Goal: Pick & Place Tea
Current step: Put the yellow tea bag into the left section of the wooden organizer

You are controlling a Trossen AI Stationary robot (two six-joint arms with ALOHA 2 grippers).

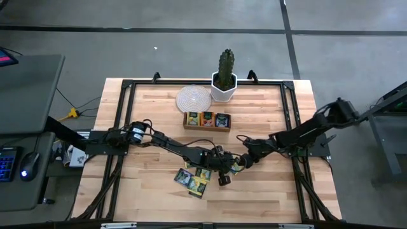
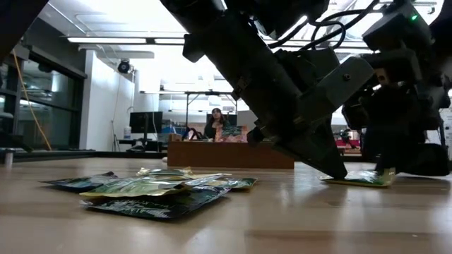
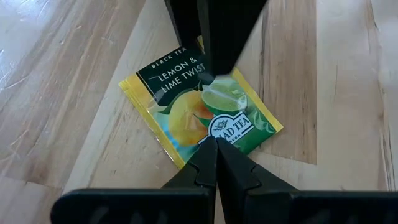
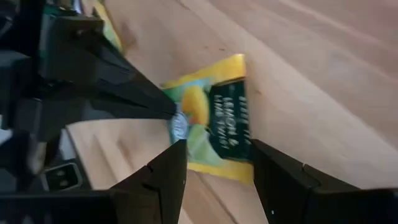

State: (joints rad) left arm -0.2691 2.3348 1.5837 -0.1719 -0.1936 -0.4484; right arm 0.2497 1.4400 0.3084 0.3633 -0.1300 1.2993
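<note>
A yellow-green lemon-and-lime tea packet [image 3: 186, 109] [image 4: 217, 127] lies flat on the wooden table [image 1: 267, 191], right of centre [image 1: 236, 167] [image 2: 361, 179]. My left gripper [image 3: 216, 144] [image 1: 230, 165] reaches in from the left and is shut, with its tips on the packet. My right gripper [image 4: 214, 171] [image 1: 244, 161] comes from the right and is open, its two fingers standing either side of the packet's edge. A loose pile of several more packets [image 1: 193, 180] [image 2: 155, 192] lies near the front. My left gripper presses its shut fingertips [image 4: 169, 112] down on the packet's printed face near the logo [image 3: 227, 127], slanting in from the table's left. The packet stays flat on the wood. My right gripper's fingers [image 3: 214, 37] cover the packet's edge; whether they touch it I cannot tell.
A brown wooden tray [image 1: 206, 128] [image 2: 226, 155] holding packets stands behind the arms. Beyond it are a round white mat [image 1: 193, 98] and a cactus in a white pot [image 1: 224, 76]. A black frame [image 1: 121, 127] borders the table. A person sits in the room behind.
</note>
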